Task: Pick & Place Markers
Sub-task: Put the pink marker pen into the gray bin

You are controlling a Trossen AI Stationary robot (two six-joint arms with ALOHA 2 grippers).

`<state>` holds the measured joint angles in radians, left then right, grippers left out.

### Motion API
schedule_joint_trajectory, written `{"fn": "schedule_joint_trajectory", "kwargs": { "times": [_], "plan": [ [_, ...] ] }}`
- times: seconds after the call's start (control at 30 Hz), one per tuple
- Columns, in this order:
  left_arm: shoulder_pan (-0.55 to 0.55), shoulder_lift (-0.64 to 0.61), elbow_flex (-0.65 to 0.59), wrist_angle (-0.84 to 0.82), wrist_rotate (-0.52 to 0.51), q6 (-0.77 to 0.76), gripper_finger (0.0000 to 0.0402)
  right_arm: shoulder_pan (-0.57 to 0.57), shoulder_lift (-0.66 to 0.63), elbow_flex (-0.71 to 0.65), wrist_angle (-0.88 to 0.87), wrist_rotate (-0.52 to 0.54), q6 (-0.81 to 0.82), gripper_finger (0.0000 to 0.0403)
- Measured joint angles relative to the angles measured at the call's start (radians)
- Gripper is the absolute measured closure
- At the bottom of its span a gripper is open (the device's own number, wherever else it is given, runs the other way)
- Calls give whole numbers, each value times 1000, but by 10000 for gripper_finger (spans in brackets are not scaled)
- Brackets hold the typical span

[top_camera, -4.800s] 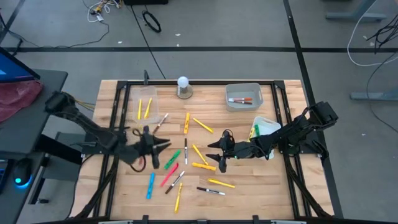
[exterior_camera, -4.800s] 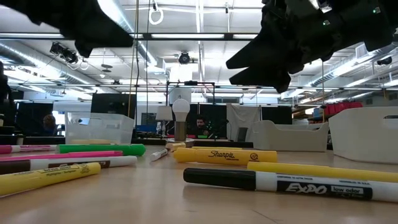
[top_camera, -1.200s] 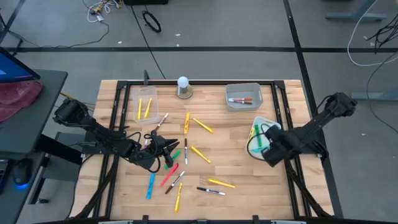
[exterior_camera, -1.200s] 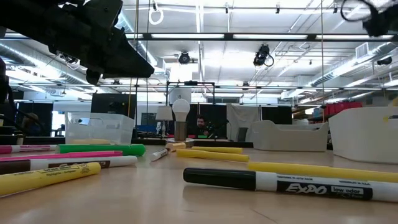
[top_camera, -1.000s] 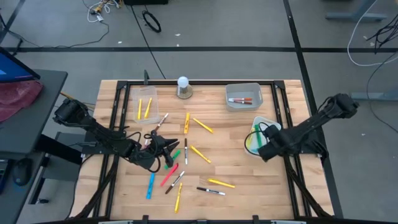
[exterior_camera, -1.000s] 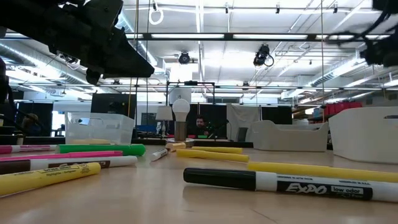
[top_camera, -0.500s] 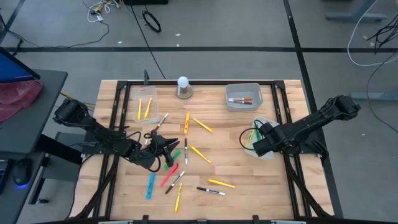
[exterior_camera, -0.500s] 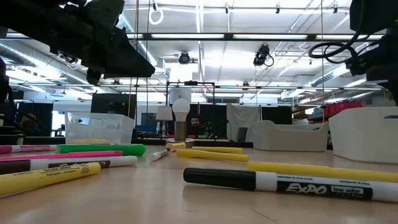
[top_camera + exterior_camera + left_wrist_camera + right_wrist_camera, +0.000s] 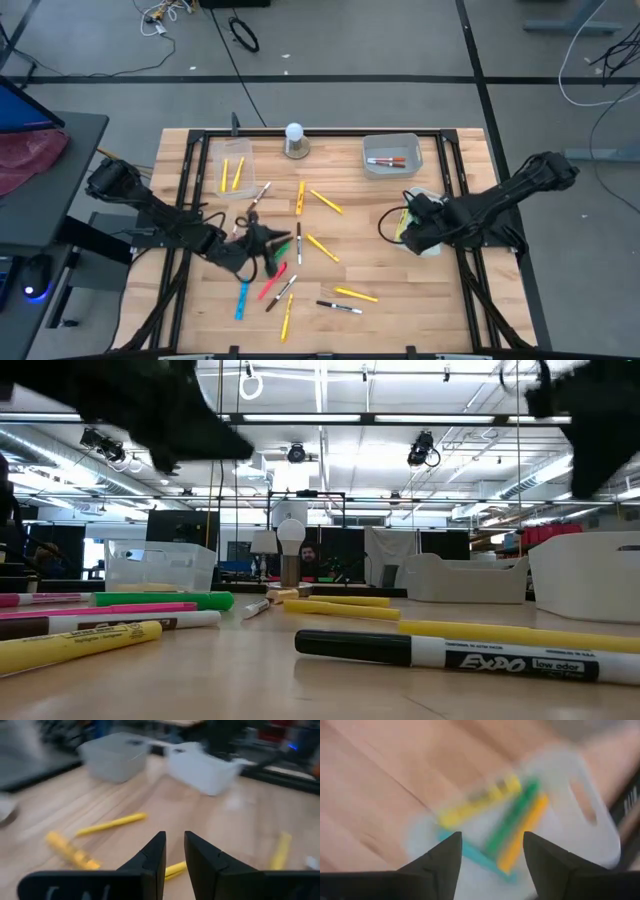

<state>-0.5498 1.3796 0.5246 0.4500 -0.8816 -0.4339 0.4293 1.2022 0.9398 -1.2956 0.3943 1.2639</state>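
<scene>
While our right gripper [image 9: 490, 852] hangs with fingers spread above the white bin [image 9: 590, 827] holding markers [image 9: 515, 825], our left gripper [image 9: 173, 852], fingers nearly together and empty, hovers over scattered markers [image 9: 318, 245].

Bright even overhead light; ceiling strip lights [image 9: 330, 417] glare in low view. Soft shadows on table [image 9: 380, 290]. Both wrist views motion-blurred; arms smeared in low view.

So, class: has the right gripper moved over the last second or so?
Yes. In the high view the right gripper has shifted left across the white bin, away from the table's right frame rail, toward the table's middle.
</scene>
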Motion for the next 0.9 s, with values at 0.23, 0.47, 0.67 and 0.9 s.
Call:
{"fn": "schedule_joint_trajectory", "kwargs": {
  "times": [0.23,0.47,0.67,0.9],
  "plan": [
    [-142,-1,189,-192,-10,254,329,102,0,93,333,340,-291,193],
    [-254,1,368,-822,81,-212,329,131,24,23,853,344,-739,193],
    [-291,4,358,-1199,229,-786,329,131,32,-47,1015,322,-867,192],
    [-297,8,236,-1385,370,-1296,292,131,32,-101,1017,320,-815,192]
  ]
}}
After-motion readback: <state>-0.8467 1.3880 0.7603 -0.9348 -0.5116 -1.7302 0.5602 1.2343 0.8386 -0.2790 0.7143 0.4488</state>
